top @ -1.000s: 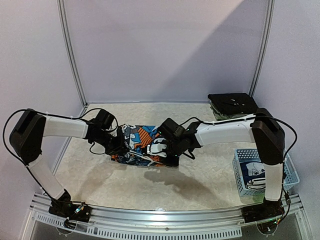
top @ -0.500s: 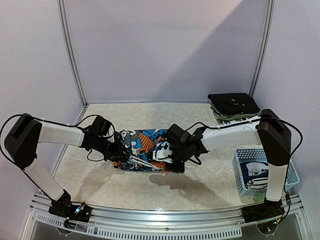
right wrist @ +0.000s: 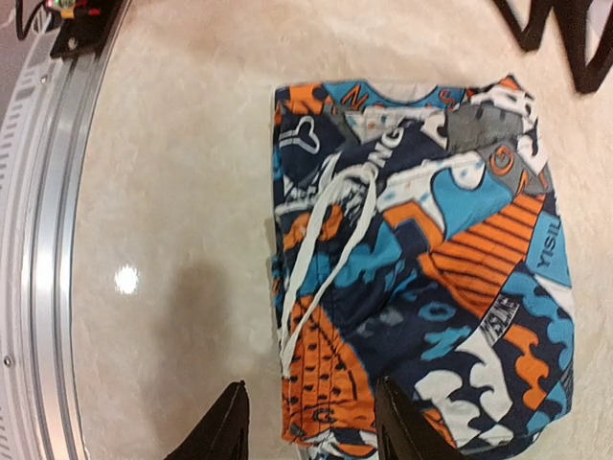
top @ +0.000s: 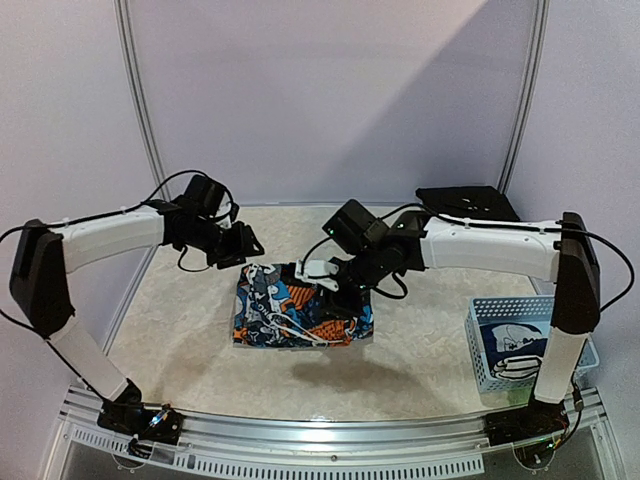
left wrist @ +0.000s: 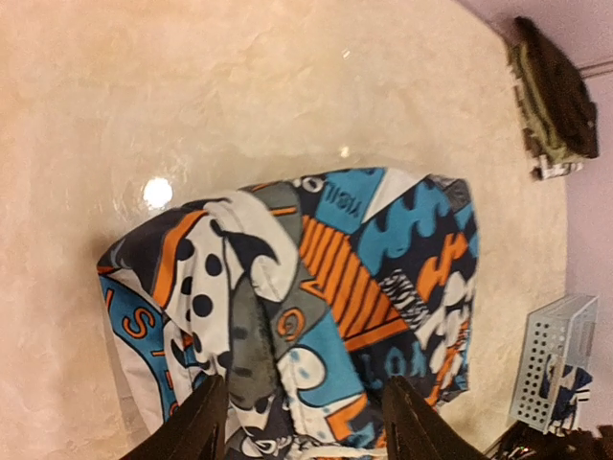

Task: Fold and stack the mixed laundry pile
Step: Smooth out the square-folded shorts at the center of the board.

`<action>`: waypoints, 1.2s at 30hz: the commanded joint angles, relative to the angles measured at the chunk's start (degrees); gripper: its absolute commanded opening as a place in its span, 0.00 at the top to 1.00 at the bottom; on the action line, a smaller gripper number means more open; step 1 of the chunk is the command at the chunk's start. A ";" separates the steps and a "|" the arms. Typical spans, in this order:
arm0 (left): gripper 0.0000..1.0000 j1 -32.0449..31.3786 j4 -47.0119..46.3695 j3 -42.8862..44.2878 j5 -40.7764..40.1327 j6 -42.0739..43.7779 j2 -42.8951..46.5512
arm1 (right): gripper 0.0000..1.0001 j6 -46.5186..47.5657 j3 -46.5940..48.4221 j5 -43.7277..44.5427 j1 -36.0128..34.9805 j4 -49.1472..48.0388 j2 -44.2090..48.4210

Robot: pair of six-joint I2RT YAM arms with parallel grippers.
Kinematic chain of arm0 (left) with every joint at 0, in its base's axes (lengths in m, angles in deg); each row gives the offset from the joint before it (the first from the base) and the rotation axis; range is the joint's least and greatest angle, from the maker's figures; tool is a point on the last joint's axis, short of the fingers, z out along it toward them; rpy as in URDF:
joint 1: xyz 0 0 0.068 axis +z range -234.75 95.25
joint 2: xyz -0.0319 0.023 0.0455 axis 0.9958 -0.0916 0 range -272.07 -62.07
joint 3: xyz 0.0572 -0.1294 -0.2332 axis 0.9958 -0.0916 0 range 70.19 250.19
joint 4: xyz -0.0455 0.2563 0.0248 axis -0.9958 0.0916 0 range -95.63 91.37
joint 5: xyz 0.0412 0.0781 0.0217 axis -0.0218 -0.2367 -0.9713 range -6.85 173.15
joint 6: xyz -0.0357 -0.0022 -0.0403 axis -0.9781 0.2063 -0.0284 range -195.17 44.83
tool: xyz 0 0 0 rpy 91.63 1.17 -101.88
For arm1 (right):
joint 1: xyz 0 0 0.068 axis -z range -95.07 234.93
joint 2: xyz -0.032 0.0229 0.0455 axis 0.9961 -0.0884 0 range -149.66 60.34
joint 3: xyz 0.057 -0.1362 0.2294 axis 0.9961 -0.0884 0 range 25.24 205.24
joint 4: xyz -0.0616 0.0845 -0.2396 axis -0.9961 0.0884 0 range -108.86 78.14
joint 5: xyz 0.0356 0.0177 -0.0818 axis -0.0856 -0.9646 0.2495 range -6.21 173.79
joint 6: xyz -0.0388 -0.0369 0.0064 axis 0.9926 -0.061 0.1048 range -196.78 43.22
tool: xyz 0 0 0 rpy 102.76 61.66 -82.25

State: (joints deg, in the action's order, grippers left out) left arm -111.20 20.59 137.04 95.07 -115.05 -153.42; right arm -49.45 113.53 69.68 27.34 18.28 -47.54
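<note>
One piece of the mixed laundry pile, an orange-blue-white cartoon-print garment (top: pixel 300 315), lies folded into a flat rectangle in the middle of the table. My left gripper (top: pixel 243 246) hangs open above and behind its far left corner. My right gripper (top: pixel 333 281) hovers open over its far right part. In the left wrist view the garment (left wrist: pixel 326 287) lies below the gripper (left wrist: pixel 305 426), with nothing between the fingers. The right wrist view shows the garment (right wrist: pixel 431 268) with its white drawstring (right wrist: pixel 326 240) on top, and that gripper (right wrist: pixel 308 426) empty.
A pale blue lattice basket (top: pixel 520 301) at the right front holds a black-and-white printed piece (top: pixel 510 345). At the back right a black garment (top: pixel 465 205) lies on a folded olive-green cloth (left wrist: pixel 532 105). A metal rail (top: pixel 320 440) runs along the near edge.
Both grippers were shut on the garment's edges. They have opened, let go and risen toward the back. The garment now rests a little nearer the front edge.
</note>
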 commanded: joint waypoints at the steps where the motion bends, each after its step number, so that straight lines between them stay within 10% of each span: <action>1: 0.43 -0.22 1.88 0.35 -0.35 -0.28 -6.36 | 0.54 -1.49 6.67 -3.28 0.21 1.58 -8.08; 10: 0.44 -0.52 -4.51 -2.59 5.19 -1.00 -12.14 | 0.54 -2.95 14.58 -5.31 0.13 5.29 -18.00; 15: 0.63 -0.52 -8.88 -5.48 7.29 -2.10 -14.06 | 0.55 -3.09 13.31 -4.27 -0.56 5.49 -18.56; 24: 0.81 -0.45 -8.62 -11.81 4.65 -0.86 -6.85 | 1.00 -3.86 6.49 -4.20 -0.84 3.32 -12.49; 33: 0.82 -0.37 -10.63 -15.68 3.95 0.40 -7.40 | 1.00 2.04 -6.14 -5.98 -4.30 4.78 -3.73; 36: 0.77 -0.37 -9.23 -15.57 3.45 0.24 -7.62 | 0.76 2.62 -6.56 -5.14 -4.57 7.28 -5.66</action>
State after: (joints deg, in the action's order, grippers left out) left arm -111.27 10.90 122.04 99.99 -115.51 -160.87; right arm -49.21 108.96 64.48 23.74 22.46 -51.53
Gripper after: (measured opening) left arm 0.201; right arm 0.078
